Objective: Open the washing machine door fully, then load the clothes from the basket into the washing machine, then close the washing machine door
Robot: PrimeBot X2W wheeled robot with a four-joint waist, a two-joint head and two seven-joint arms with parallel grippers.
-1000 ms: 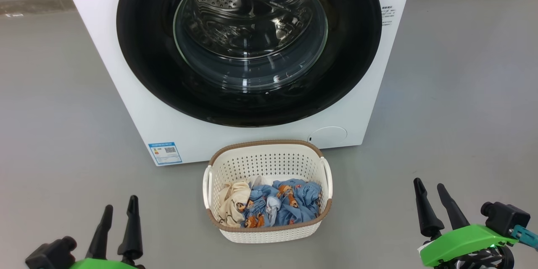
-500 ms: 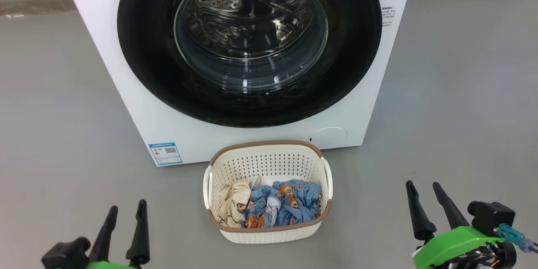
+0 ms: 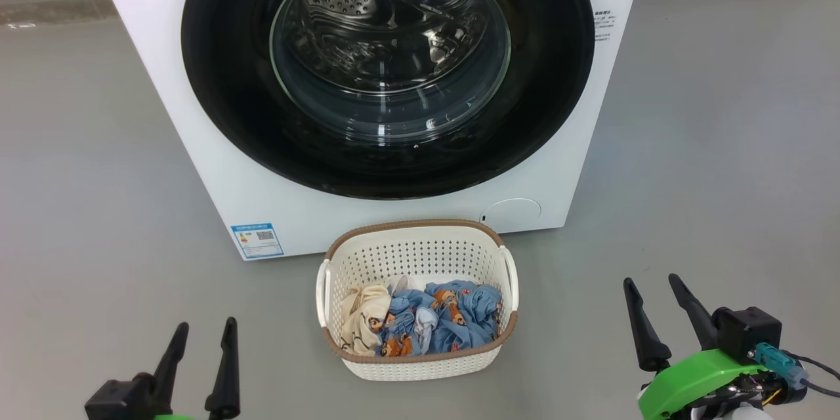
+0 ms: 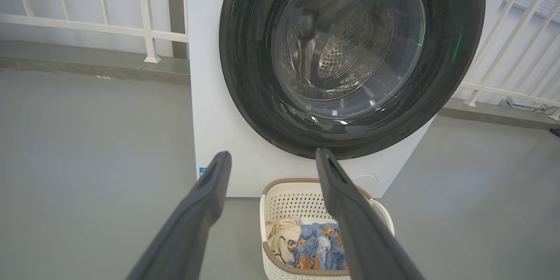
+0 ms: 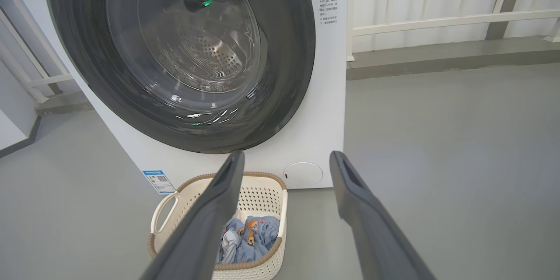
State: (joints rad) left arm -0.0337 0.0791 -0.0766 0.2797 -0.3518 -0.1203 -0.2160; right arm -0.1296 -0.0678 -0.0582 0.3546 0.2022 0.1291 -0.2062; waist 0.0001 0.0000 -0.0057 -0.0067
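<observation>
The white washing machine [image 3: 223, 164] [image 4: 210, 109] [image 5: 326, 96] stands ahead with its round black-rimmed door [image 3: 216, 79] [image 4: 245, 74] [image 5: 288, 65] shut flat against its front; the steel drum shows through the glass. On the floor just in front sits the cream basket [image 3: 420, 252] [image 4: 291, 199] [image 5: 262, 197], holding light blue printed clothes [image 3: 459, 318] [image 4: 323, 247] [image 5: 256, 232] and a cream piece at the left. My left gripper [image 3: 205, 325] [image 4: 273, 155] is open at the lower left, left of the basket. My right gripper [image 3: 653, 279] [image 5: 286, 153] is open at the lower right, right of the basket. Both are empty.
Grey floor [image 3: 98, 177] spreads on both sides of the machine. A white railing [image 4: 144, 30] [image 5: 437, 19] on a low kerb runs behind it. A blue label [image 3: 257, 239] sits on the machine's lower left front, a round cap [image 3: 512, 210] on its lower right.
Both grippers have drifted inward toward the basket; the left one also sank lower in the head view. Both stay open. Door, basket and clothes have not moved.
</observation>
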